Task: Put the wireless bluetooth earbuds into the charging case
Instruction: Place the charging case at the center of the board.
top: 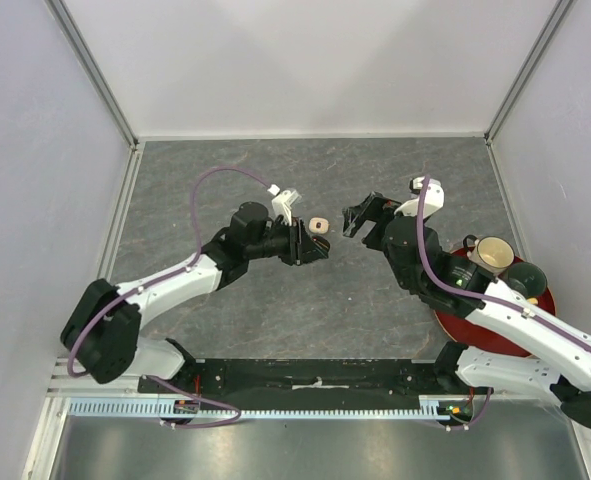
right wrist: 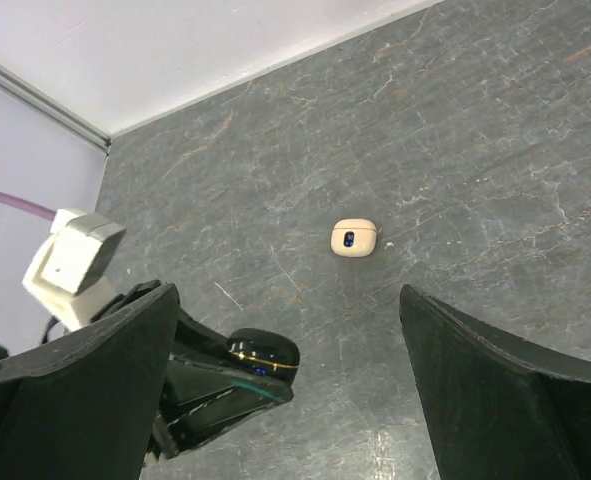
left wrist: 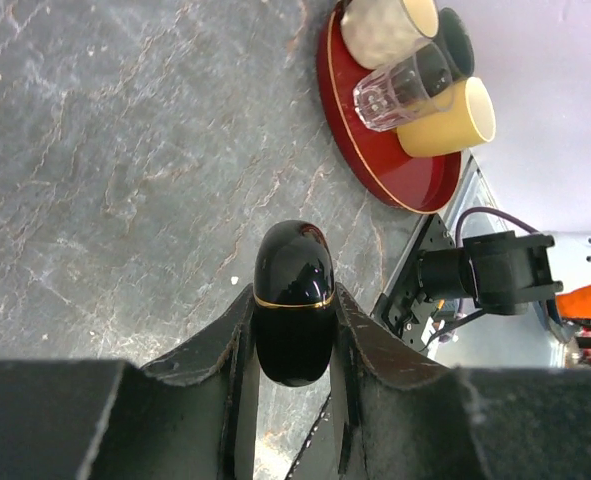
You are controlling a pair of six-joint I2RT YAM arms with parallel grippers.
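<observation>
**L jaws:** pinched down tight on black charging case (left wrist: pixel 293 315). They grip its lower half, and the rounded top sticks out past the tips. Gold seam (left wrist: pixel 293 299) sits abt level w/ the tips. I read that as deliberate: base clamped, lid free to swing. Lid looks closed atm.

**R jaws:** spread fully wide, nothing in them. They hover opposite L jaws, w/ the black case low and to one side in that wrist view. I'd say they're posed to work the lid or go fetch.

**Cream case** (right wrist: pixel 354 239): flat on table (right wrist: pixel 475 150), ahead of R jaws, in the gap betw. the fingers (right wrist: pixel 495 400) as that wrist sees it. Near L jaws' tips, apart from black case.

**Earbuds:** none visible in any view. Prob. inside the cases, can't confirm.

**Far beyond L jaws, off to one side:** red tray (left wrist: pixel 375 175) w/ cups (left wrist: pixel 445 120). Not part of this job.
</observation>
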